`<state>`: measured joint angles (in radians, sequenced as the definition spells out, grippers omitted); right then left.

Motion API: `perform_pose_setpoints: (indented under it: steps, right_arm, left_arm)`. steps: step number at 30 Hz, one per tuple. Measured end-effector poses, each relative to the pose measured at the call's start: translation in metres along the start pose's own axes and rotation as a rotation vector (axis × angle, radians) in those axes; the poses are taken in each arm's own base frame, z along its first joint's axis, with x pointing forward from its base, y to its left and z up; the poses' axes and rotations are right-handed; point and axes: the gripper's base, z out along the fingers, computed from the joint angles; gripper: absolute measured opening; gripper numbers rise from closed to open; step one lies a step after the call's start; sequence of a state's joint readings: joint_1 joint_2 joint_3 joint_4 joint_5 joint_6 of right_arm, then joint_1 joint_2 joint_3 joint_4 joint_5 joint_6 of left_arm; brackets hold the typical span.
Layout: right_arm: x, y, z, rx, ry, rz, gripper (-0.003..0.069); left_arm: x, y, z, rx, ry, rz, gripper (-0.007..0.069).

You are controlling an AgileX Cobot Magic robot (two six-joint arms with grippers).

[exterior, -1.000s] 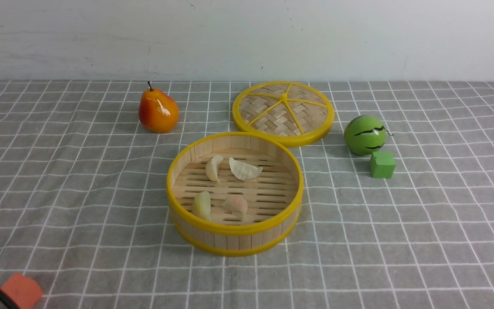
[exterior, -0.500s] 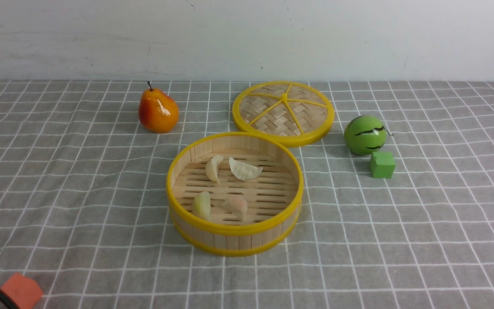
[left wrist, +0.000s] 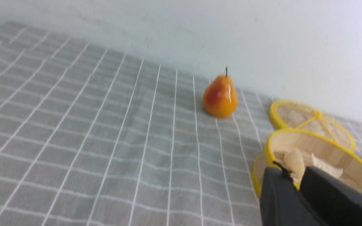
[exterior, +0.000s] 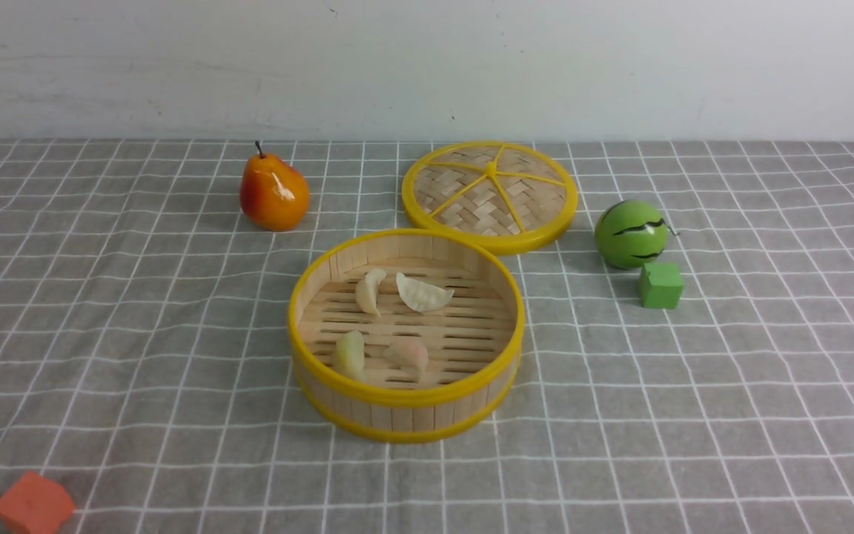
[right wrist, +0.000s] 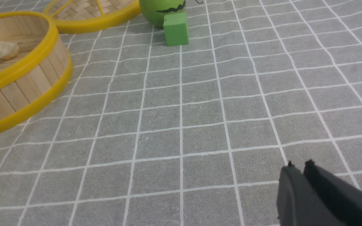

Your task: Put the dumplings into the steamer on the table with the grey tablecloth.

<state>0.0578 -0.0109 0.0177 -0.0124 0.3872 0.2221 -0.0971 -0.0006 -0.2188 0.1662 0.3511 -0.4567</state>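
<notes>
The steamer stands mid-table on the grey tablecloth. Inside it lie two cream-white dumplings at the back, a pale green one and a pale pink one at the front. Neither gripper shows in the front view. In the left wrist view my left gripper is shut and empty, held short of the steamer. My right gripper is also shut and empty, over bare cloth well away from the steamer.
A pear stands back left and the woven lid lies behind the steamer. A green melon ball and a green cube sit to the right. An orange cube lies at the front left corner.
The black cable that showed at the bottom left corner of the front view has gone out of frame. Nothing on the table has moved.
</notes>
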Motion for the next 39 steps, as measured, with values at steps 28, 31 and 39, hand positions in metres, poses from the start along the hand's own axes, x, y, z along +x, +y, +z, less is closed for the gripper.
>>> perform_pose_setpoints:
  steps: [28, 31, 39]
  right_arm:
    - [0.0, 0.0, 0.0, 0.0, 0.001, 0.0, 0.0083]
    - [0.0, 0.0, 0.0, 0.0, 0.001, 0.0, 0.0087]
    - [0.0, 0.0, 0.0, 0.0, 0.001, 0.0, 0.0095]
  left_arm:
    - [0.085, 0.018, 0.014, -0.011, 0.301, 0.128, -0.0014]
    - [0.085, 0.018, 0.014, -0.011, 0.301, 0.128, -0.0014]
    - [0.085, 0.018, 0.014, -0.011, 0.301, 0.128, -0.0014]
